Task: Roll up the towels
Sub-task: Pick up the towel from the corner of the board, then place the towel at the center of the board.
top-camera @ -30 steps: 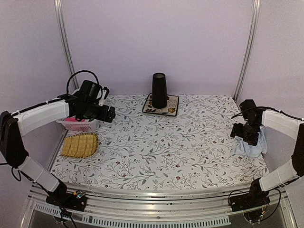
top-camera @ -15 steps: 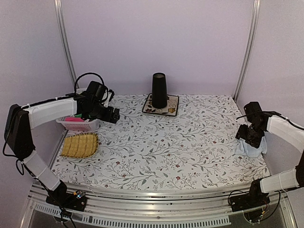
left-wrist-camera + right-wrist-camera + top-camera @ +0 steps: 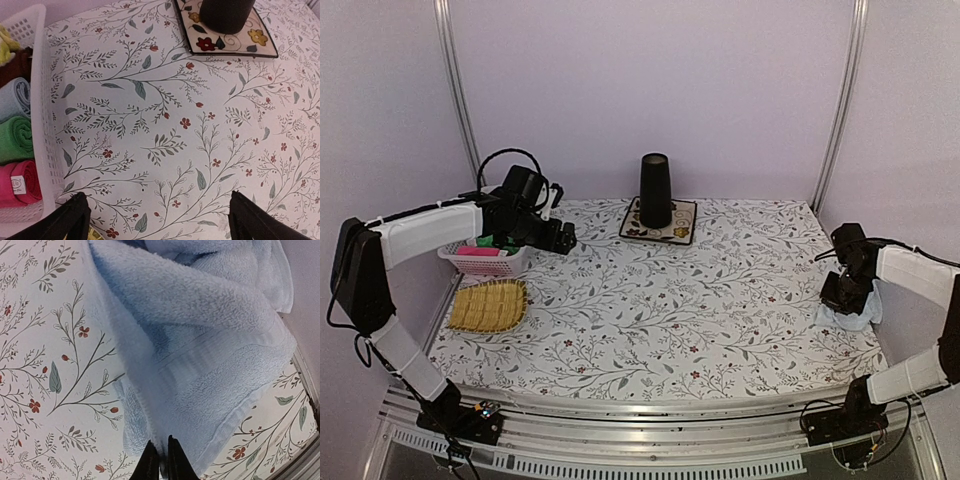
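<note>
Over at the right edge of the tabletop (image 3: 670,310), the light blue towel (image 3: 857,316) is lying in a loose, crumpled heap. The right end effector (image 3: 841,293) is pressing down onto it, its fingers clenching a fold near the towel's hemmed border. On the left side, the left end effector (image 3: 565,238) is hanging above the flowered cloth with its fingers spread wide, grasping nothing. It is hovering just beside a white basket (image 3: 485,262) that is holding rolled cloths in blue, green and pink. A yellow straw tray (image 3: 490,305) is sitting in front of the basket.
</note>
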Robot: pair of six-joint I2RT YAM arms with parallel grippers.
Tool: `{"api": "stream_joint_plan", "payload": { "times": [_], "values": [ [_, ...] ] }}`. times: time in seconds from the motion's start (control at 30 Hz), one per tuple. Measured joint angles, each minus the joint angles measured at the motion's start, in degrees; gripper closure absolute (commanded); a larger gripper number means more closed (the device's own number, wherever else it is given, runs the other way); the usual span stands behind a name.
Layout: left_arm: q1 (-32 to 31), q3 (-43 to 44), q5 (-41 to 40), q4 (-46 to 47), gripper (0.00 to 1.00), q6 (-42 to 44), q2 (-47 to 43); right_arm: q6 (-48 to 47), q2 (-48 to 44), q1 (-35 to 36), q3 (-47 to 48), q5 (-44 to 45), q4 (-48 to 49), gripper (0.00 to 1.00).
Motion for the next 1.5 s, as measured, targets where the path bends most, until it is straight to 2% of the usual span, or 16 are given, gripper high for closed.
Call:
{"api": "stream_joint_plan", "payload": {
  "times": [0.27, 0.4, 0.47, 0.53, 0.6, 0.8, 0.9, 0.97, 1.07, 1.33, 1.5],
  "values": [
    [0.0, -0.5, 3.5, 0.7, 0.03, -0.5, 0.0, -0.8, -3.7, 0.0, 1.6, -1.2, -1.4, 0.98],
    [0.0, -0.5, 5.4, 1.1, 0.03, -0.7, 0.0, -2.7, -3.7, 0.9, 5.3, -5.3, -1.5, 0.98],
    [0.0, -0.5, 6.3, 1.5, 0.03, -0.7, -0.2, -3.8, -3.3, 3.9, 8.8, -8.3, -1.1, 0.98],
    [0.0, -0.5, 7.3, 2.0, 0.03, -0.7, -0.7, -4.9, -1.5, 8.9, 15.1, -11.6, -0.8, 0.98],
    [0.0, -0.5, 8.4, 2.7, 0.03, -0.6, -1.9, -6.2, 3.5, 15.6, 26.4, -14.8, -0.8, 0.98],
    [0.0, 0.7, 10.7, 5.0, 0.03, 0.9, -5.2, -11.5, 22.5, 32.6, 70.6, -23.6, -0.9, 0.98],
    [0.0, 0.8, 11.5, 6.5, 0.03, 1.6, -7.3, -13.2, 23.3, 37.5, 78.9, -26.5, -0.4, 0.98],
    [0.0, 0.8, 12.1, 7.5, 0.03, 1.9, -8.6, -13.6, 21.1, 38.5, 78.6, -26.6, -0.3, 0.98],
    [0.0, 0.8, 13.1, 8.8, 0.03, 2.4, -10.3, -14.1, 16.4, 37.2, 72.7, -25.1, 0.3, 0.98],
    [0.0, 0.6, 14.1, 9.0, 0.03, 4.0, -11.2, -10.4, 8.5, 32.1, 48.9, -21.5, -1.6, 0.98],
    [0.0, -1.1, 18.6, 9.6, 0.03, 4.8, -11.4, -6.1, 2.2, 24.9, 35.7, -19.3, -6.1, 0.98]
  ]
}}
